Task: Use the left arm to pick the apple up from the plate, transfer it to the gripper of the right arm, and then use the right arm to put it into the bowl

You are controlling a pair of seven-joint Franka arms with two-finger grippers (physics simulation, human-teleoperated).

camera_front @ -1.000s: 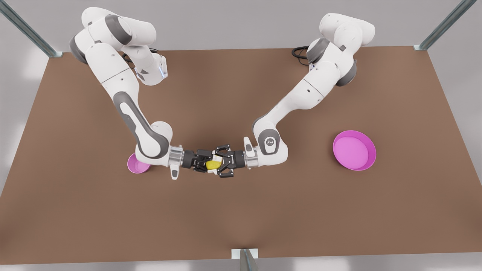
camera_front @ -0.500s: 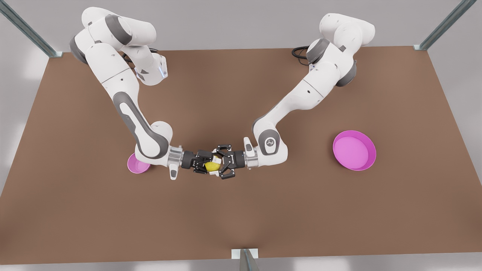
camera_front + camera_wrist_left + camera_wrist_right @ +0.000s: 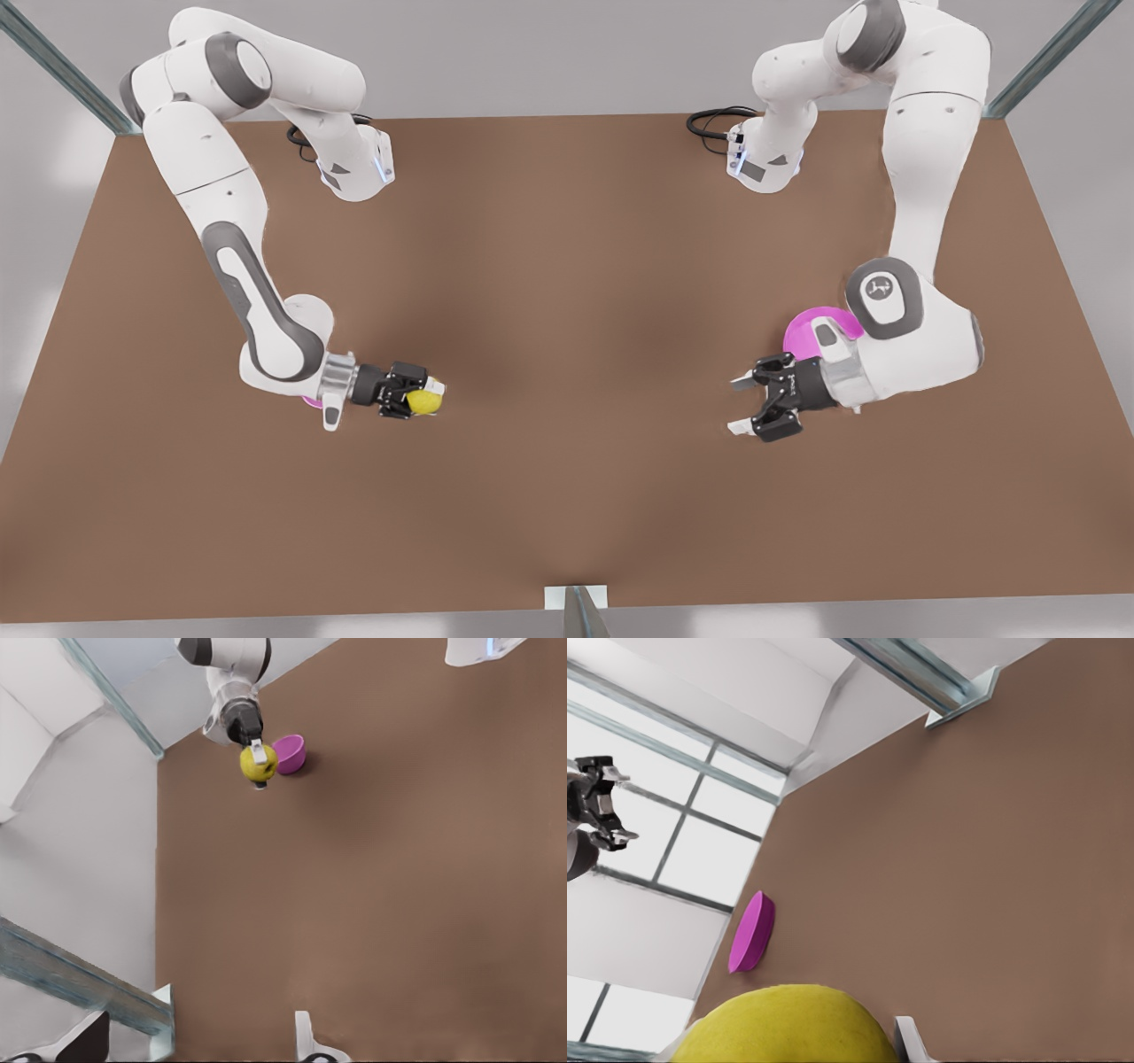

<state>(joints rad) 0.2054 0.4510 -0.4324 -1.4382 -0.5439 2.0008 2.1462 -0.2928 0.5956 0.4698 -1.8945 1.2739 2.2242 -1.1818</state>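
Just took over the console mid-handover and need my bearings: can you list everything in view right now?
apple: one, yellow-green, held in the right pincer at the front view's left.
bowl: one, magenta-pink, on the table close by the right arm's wrist.
plate: one, magenta-pink, on the table at the front view's right, partly hidden by the left arm.
table: one, brown, under everything.
cables: two, black, by the arm bases at the far edge.
right pincer: one, black, shut on the apple.
left pincer: one, black, open and empty, beside the plate.
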